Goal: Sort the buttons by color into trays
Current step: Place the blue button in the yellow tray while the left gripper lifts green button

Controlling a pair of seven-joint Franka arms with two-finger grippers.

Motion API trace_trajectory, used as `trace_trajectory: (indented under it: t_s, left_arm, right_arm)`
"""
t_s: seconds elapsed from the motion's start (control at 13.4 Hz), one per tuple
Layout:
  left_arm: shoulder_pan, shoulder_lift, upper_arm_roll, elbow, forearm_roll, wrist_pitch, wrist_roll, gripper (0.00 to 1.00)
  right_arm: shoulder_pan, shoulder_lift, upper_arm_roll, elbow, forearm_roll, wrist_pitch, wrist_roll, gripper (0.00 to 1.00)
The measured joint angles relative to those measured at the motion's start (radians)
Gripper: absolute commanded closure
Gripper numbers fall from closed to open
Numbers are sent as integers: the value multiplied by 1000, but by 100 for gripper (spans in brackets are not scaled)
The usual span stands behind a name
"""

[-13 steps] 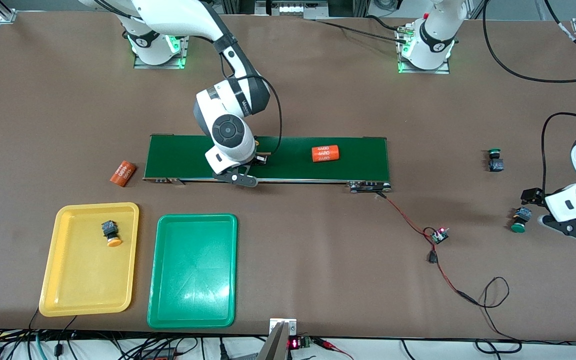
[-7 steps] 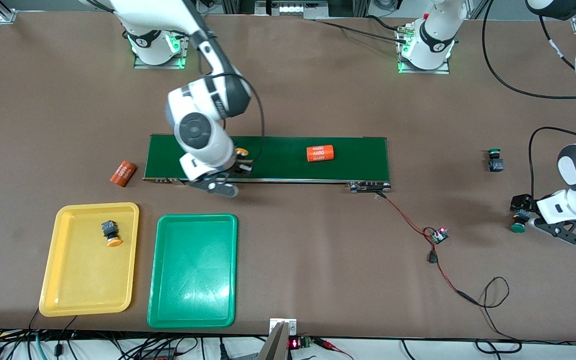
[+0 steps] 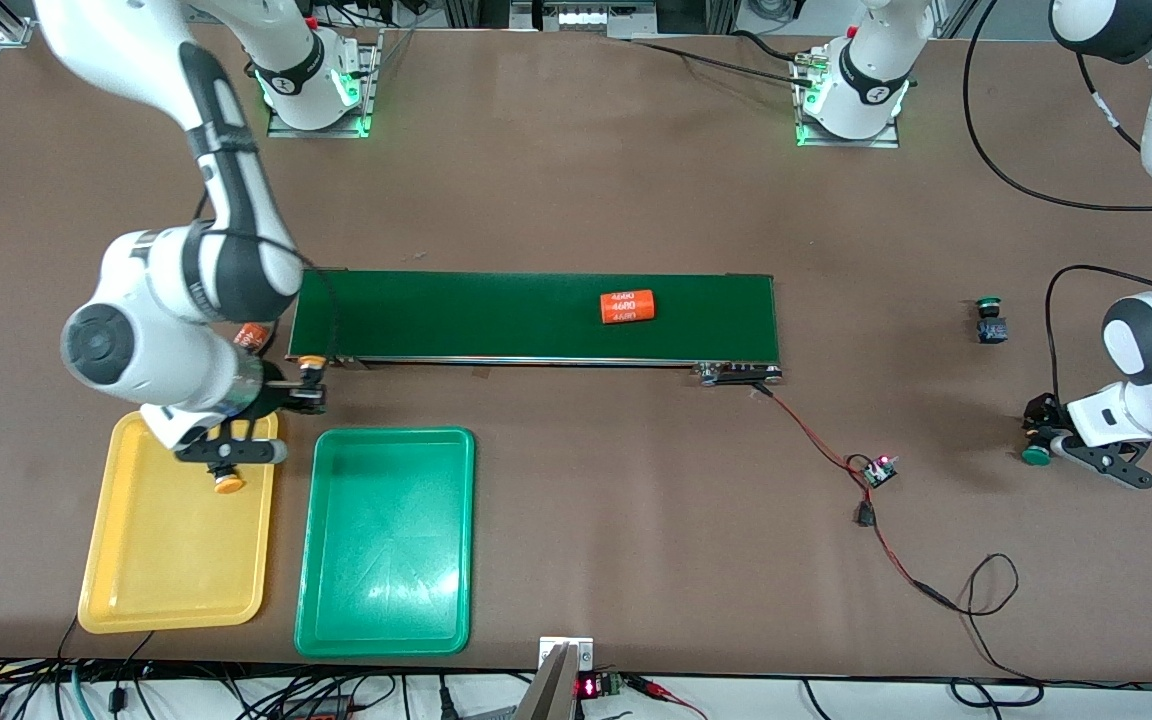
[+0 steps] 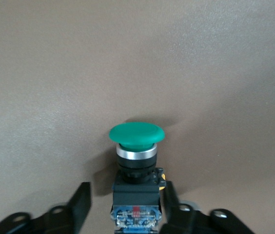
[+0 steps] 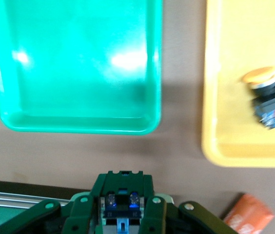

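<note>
Right gripper (image 3: 308, 397) moved off belt (image 3: 536, 317), carrying yellow button (image 3: 312, 363), near trays' edges.
</note>
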Motion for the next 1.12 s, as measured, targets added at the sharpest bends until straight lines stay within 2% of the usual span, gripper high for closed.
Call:
trace_trajectory:
  t_s: [0.07,0.22,0.37,0.6,0.82,1.12]
  left_arm:
    - [0,-2,0,1,0,-5,0,89]
    - [-1,-16,-4,9,0,-68,3,90]
    - [-5,-54,-32,24,-1,-213,3,90]
    - [-51,-138,-82,34,-24,-363,-29,90]
    - [-183,-221,-90,34,-108,-513,-206,90]
    - [-397,-269,-90,10,-253,-566,-511,90]
  right_arm:
    - [-30,14,0,3,0,4,-86,100]
    - [-87,48,1,30,0,8,-239,100]
    - [-142,85,1,62,0,9,-372,100]
    - [-229,143,1,117,0,15,-573,100]
    - [-299,203,4,161,0,70,-735,100]
    - [-341,251,7,170,3,194,-907,100]
